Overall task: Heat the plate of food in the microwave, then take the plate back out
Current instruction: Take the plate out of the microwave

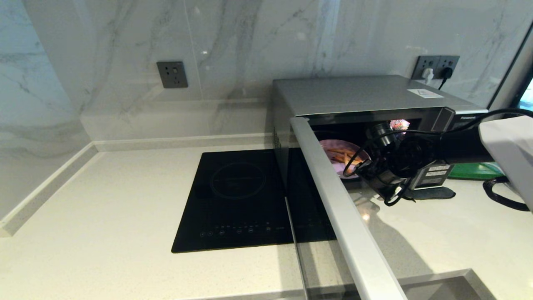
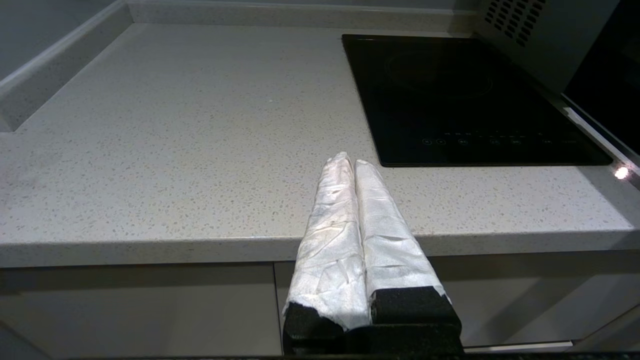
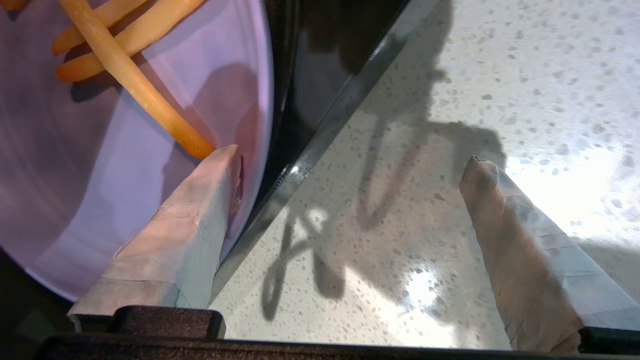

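Readable text: just one brand name

"Panasonic" can be made out in small pale letters on the microwave [image 1: 366, 98], at the upper right corner of its front, right above the button panel. A white sticker [image 1: 425, 93] is stuck on the microwave's top near the back right corner, but its print is too small to be read. Tiny pale symbols are lined along the near edge of the black induction hob [image 1: 241, 200] left of the microwave; none can be read.
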Controlling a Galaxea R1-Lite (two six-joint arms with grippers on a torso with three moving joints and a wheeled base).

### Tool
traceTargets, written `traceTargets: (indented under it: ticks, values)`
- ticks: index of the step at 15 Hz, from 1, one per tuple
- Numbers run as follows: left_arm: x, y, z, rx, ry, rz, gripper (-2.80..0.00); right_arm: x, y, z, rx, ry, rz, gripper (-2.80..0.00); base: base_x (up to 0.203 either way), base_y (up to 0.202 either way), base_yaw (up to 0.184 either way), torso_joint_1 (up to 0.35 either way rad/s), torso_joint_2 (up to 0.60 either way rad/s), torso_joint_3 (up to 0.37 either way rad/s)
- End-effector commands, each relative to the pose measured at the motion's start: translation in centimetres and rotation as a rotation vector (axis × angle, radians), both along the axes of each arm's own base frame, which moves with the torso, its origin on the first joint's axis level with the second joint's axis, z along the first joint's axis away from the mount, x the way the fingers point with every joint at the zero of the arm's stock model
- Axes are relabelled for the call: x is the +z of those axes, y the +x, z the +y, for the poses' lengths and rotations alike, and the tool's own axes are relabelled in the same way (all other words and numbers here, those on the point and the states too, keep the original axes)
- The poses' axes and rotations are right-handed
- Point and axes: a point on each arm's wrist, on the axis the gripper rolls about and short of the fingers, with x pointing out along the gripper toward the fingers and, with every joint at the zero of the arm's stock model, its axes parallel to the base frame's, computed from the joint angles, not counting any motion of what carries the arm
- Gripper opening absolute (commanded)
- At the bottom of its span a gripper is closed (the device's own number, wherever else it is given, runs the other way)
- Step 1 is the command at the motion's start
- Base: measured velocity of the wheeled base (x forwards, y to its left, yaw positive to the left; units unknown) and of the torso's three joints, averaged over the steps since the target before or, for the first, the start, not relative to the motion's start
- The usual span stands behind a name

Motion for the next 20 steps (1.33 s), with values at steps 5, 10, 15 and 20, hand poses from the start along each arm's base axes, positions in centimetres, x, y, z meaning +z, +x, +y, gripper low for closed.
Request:
traceTargets:
  ticks: [5,10,15,20]
  values:
    - [0.0,0.0,0.0,0.001,-0.001,0.000,-2.80,1.9,-0.1,0.0,0.002,0.014,-0.056,0.00,0.000,0.000,0.000,0.000,0.00,0.000]
    - [0.0,0.0,0.0,0.001,-0.001,0.000,-2.80,1.4,1.2,0.3,0.018,0.006,-0.068,0.00,0.000,0.000,0.000,0.000,0.00,0.000]
    - [0.0,0.0,0.0,0.001,-0.001,0.000,-2.80,1.8,1.7,0.4,0.015,0.003,-0.056,0.00,0.000,0.000,0.000,0.000,0.00,0.000]
    - [0.0,0.0,0.0,0.001,-0.001,0.000,-2.80,2.0,1.4,0.3,-0.017,0.020,-0.020,0.00,0.000,0.000,0.000,0.000,0.00,0.000]
